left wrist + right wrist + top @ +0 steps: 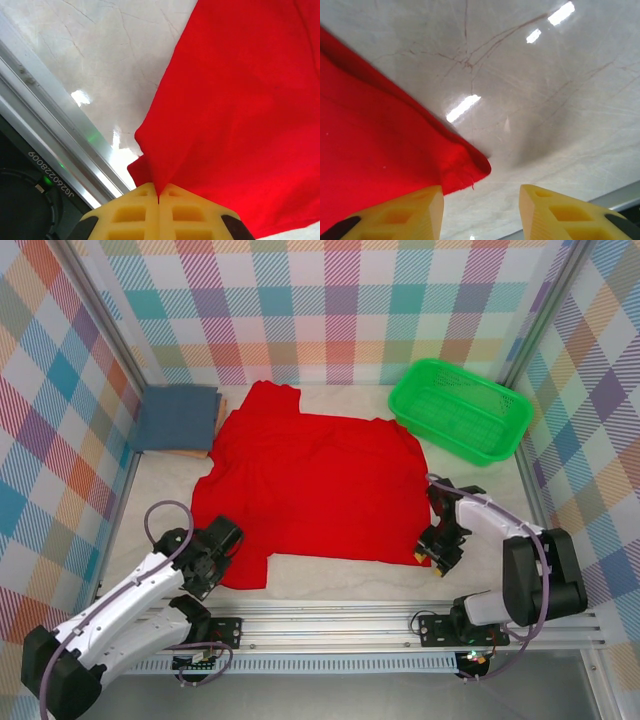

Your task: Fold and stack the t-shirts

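Note:
The red t-shirt (310, 485) lies spread over the middle of the table, plain side up. My left gripper (212, 562) is at its near left corner, and its yellow jaws are shut on a pinch of the red cloth (165, 165). My right gripper (438, 550) sits at the shirt's near right corner with its jaws open. That corner of the red t-shirt (465, 167) lies between and just beyond the fingers, untouched. The slate-blue t-shirt (177, 418) rests folded at the back left.
A green mesh basket (458, 408) stands at the back right. A tan flat thing (196, 452) peeks from under the blue shirt. An aluminium rail (350, 620) runs along the near edge. Plaid walls close in both sides and the back.

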